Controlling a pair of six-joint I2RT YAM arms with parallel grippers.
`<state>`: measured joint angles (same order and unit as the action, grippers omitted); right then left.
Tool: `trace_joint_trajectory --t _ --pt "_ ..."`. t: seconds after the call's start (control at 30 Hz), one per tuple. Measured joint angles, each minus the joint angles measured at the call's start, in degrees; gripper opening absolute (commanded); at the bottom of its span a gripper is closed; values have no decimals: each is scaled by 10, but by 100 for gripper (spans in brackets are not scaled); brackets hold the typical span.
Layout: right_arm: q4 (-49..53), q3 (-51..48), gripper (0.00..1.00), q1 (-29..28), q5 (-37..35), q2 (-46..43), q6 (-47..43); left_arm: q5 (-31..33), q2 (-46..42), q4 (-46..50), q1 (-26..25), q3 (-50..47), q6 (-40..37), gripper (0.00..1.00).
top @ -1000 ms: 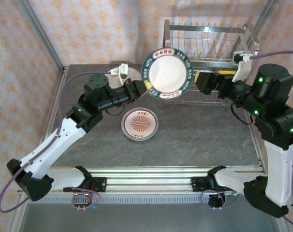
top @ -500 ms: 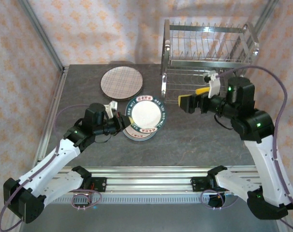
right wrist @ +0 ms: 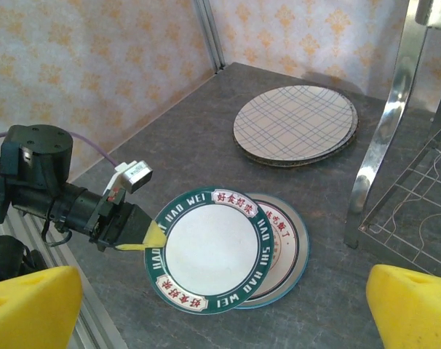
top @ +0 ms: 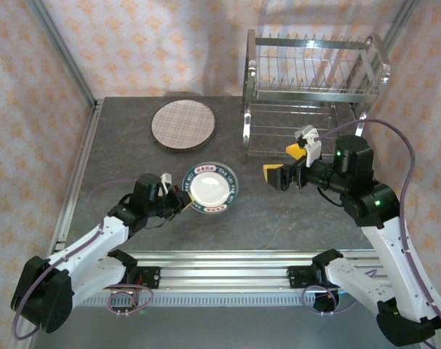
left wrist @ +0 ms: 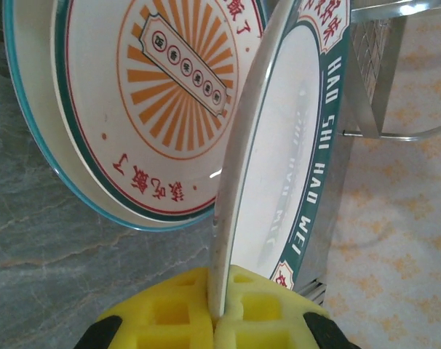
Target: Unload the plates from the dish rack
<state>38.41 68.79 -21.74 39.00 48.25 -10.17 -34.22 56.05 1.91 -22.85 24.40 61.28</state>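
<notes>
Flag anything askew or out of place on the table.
The green-rimmed plate sits tilted over the sunburst plate and off-centre from it. Its edge is pinched in the left gripper, so it is not lying flush. Nothing looks spilled or broken.

The green-rimmed plate (top: 209,187) is white-centred; sunburst plate (left wrist: 155,94) orange; plaid plate (top: 183,124) beige.
</notes>
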Motion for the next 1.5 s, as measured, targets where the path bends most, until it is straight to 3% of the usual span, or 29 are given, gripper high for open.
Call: trace_joint_trajectory --t 0.73,1.5 --pt "-10 -2 99 -24 -2 -2 -2 -5 150 -115 28 -16 2 0" --pt "-12 -2 99 -30 -6 5 -2 -16 208 -142 31 13 -8 2"
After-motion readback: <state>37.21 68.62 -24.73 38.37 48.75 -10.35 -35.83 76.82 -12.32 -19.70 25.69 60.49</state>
